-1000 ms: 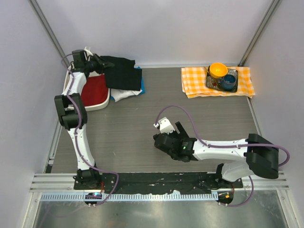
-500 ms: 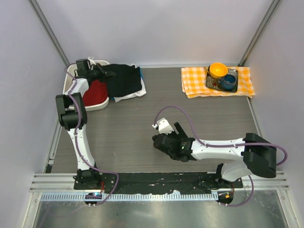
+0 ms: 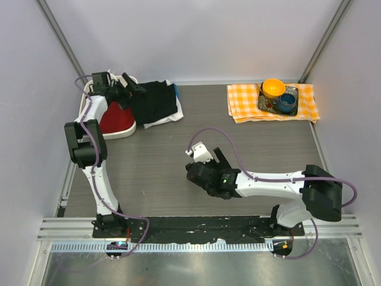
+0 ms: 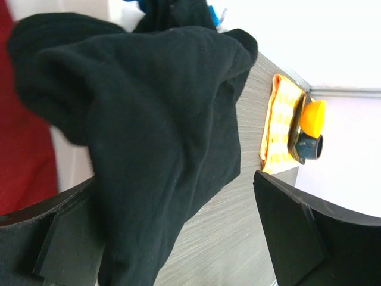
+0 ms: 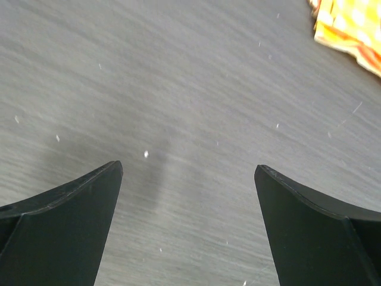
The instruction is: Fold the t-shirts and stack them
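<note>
Your left claw [image 4: 172, 182]: jaws wide apart, black shirt [image 4: 155, 107] draped against one finger; your right claw [image 5: 188, 167]: spread wide, empty, over table [image 5: 178, 71].

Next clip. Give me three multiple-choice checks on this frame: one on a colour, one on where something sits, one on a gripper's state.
1. What colour is the cloth inside the white bin?
A. Green
B. Yellow
C. Red

2. Where does the orange bowl sit?
A. In the white bin
B. On the tray that lies on the checked cloth
C. On a shelf

3. The right gripper is:
A. Open, with nothing between its fingers
B. Shut on a t-shirt
C. Shut on a cup

Answers:
1 C: the top view shows red fabric filling the bin.
2 B: the bowl rests on the small tray at the far right, over the orange-and-white checks.
3 A: the right wrist view shows both fingers spread wide, with only bare table between them.
</note>
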You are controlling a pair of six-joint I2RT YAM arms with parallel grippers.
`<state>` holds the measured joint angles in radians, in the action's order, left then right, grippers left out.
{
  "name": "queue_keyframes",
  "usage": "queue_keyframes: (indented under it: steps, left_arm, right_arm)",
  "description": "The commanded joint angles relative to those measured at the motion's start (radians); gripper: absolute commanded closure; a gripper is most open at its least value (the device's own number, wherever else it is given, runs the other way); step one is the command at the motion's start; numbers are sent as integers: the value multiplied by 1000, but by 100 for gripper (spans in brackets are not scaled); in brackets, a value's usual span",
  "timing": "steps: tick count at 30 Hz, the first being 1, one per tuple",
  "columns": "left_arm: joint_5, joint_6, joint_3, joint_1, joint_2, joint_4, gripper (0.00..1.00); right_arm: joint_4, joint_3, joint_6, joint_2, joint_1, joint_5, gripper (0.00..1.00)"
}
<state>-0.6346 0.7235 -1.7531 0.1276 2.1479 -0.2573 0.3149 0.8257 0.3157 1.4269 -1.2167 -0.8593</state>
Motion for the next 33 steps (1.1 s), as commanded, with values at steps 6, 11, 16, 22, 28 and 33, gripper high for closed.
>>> queue_keyframes:
  steps: [6,11,16,22,28,33]
  left_arm:
    - [285,-88,-91,20,-272,-310,0]
    - [418,-87,-31,17,-405,-433,0]
    - [475,-39,168,0,-584,-384,0]
    - [441,51,504,-32,-870,-237,0]
    - [458,80,696,-92,-1052,-175,0]
    - [472,70,747,-143,-1109,-181,0]
  right_arm:
    - [-283,292,-90,124,241,184,0]
    - [-309,589,-78,348,377,484,0]
    - [-245,938,-15,591,474,761,1]
    - [-160,1372,92,918,513,960,0]
    - [-177,1602,229,1122,528,1051,0]
    - [-276,1633,301,1213,540,1076,0]
